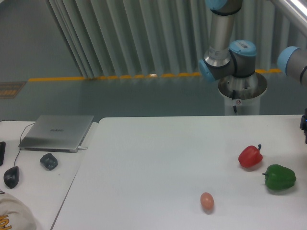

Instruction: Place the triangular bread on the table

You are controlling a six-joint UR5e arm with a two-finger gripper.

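Observation:
The triangular bread is out of view in this camera. The white table (158, 158) fills the lower middle and right of the picture. Only a dark sliver of my gripper (305, 128) shows at the far right edge, above the table's right side. Its fingers are cut off by the frame, so I cannot tell whether it is open or shut, or whether it holds anything. The arm's blue-grey joints rise behind the table at the upper right.
A red pepper (250, 156), a green pepper (280, 177) and a small pinkish egg (206, 201) lie on the table's right half. The side desk at left holds a laptop (57, 132), a mouse (11, 177) and a dark lump (48, 161). The arm's pedestal (242, 93) stands behind the table.

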